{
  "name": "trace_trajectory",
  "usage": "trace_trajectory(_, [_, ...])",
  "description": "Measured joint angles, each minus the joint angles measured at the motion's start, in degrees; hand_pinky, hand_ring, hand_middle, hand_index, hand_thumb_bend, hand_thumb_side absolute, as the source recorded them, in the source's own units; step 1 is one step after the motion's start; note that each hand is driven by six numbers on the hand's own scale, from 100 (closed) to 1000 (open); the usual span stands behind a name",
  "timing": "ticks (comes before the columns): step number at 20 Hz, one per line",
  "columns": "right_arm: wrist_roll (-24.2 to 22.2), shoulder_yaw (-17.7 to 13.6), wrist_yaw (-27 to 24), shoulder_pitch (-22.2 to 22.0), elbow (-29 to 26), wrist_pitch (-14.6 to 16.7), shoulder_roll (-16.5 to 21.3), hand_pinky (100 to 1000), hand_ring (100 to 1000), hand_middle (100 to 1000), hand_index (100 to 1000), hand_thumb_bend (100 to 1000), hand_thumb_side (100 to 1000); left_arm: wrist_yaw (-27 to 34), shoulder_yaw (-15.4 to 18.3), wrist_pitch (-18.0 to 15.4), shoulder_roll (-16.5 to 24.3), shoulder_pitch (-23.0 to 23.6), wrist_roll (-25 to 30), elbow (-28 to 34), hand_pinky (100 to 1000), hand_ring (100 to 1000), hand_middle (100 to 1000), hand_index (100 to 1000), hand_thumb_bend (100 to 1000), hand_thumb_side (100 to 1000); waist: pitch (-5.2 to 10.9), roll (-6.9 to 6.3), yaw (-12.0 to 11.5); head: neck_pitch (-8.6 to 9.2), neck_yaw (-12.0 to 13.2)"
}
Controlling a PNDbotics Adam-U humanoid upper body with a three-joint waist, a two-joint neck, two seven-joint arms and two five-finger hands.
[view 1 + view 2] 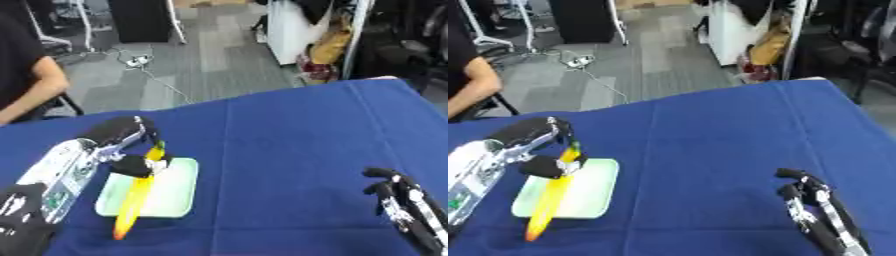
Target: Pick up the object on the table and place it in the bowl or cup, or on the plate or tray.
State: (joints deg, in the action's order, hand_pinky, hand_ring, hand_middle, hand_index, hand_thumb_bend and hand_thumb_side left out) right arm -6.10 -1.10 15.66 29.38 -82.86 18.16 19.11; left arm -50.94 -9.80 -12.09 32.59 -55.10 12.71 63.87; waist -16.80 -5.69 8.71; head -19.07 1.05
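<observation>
Low at the right edge, right hand (404, 202) idle, fingers up and relaxed, holding nothing. Left of centre, left hand (129, 145) pinched on the top end of a long yellow-orange object (136, 197), hung slanting over the pale green tray (175, 192), lower tip past its near rim. Beneath and beyond, blue tablecloth (297, 140).

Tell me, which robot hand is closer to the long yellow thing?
Left. The left hand pinches the yellow object above the pale green tray; the right hand rests far away.

blue tablecloth (297, 150), grey floor (201, 65), white cabinet (293, 30)
</observation>
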Motion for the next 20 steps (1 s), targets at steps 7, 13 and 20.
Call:
trace_trajectory(7, [0.0,0.0,0.0,0.0,0.0,0.0,0.0,375,633,764,866,100,827,0.1,0.0,-1.2,-0.2,0.0,-1.3,-0.2,592,713,739,795,150,756,0.00,0.11,-0.2,0.00,0.0])
trace_trajectory(13, [0.0,0.1,0.0,0.0,0.0,0.0,0.0,375,633,764,866,100,827,0.2,0.0,-1.4,-0.2,0.0,-1.6,-0.2,605,734,758,800,155,754,0.01,0.12,-0.4,0.00,0.0])
trace_trajectory(20, [0.0,0.1,0.0,0.0,0.0,0.0,0.0,376,634,764,866,100,827,0.2,0.0,-1.4,-0.2,0.0,-1.8,-0.2,607,733,755,795,142,762,0.01,0.17,-0.6,0.00,0.0])
